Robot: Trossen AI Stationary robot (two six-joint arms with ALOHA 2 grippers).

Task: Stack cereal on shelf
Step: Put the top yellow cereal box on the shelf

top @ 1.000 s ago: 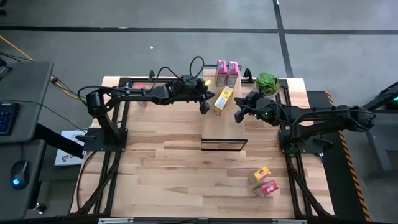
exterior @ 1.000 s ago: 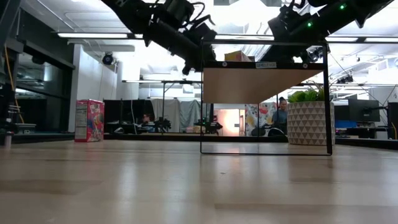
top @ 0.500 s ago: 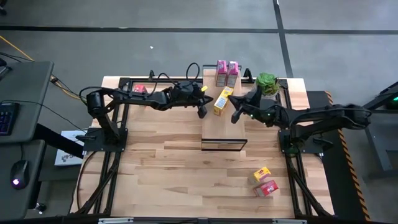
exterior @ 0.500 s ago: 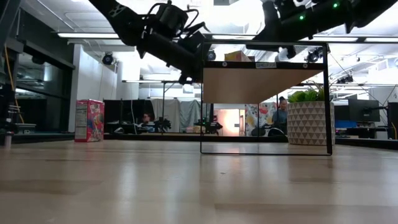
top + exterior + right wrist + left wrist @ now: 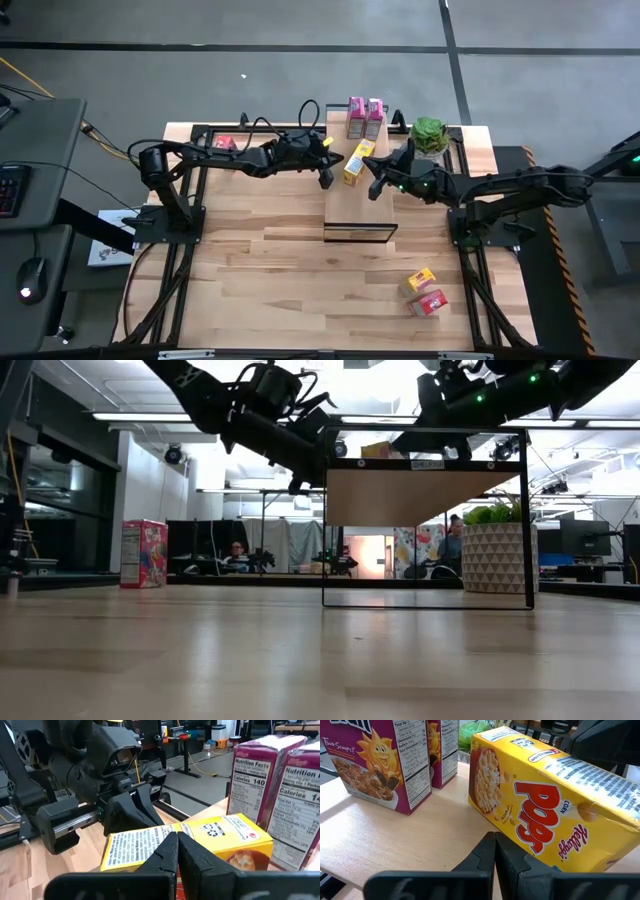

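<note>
The shelf (image 5: 361, 215) stands mid-table, far side. Two pink cereal boxes (image 5: 366, 117) stand upright on its far end. A yellow cereal box (image 5: 357, 162) lies on a long narrow side on the board, its front face (image 5: 540, 827) toward my left gripper. My left gripper (image 5: 326, 180) is shut at the shelf's left edge and points at that face (image 5: 494, 840). My right gripper (image 5: 375, 188) is shut over the board on the box's right side (image 5: 176, 839). A red box (image 5: 224, 143) stands far left; a yellow one (image 5: 421, 282) and a red one (image 5: 428, 302) lie near right. My left gripper's shut fingertips (image 5: 492, 845) stand level at the lower edge of the yellow box's front face (image 5: 520, 845), coming from the table's left; I cannot tell whether they touch it. My right gripper's shut fingertips (image 5: 175, 845) stand at the box's upper long edge (image 5: 150, 840), coming from the right; touching or apart, I cannot tell.
A green potted plant (image 5: 430, 133) stands on the table just right of the shelf's far end, close to my right arm. The shelf's near half (image 5: 361, 205) is bare board. The wide planked tabletop (image 5: 280, 270) lies open in front of the shelf.
My left gripper has sunk a little beside the shelf's left edge, staying shut. My right gripper has moved toward the table's left, closer to the yellow box, and tipped upward, also shut.
</note>
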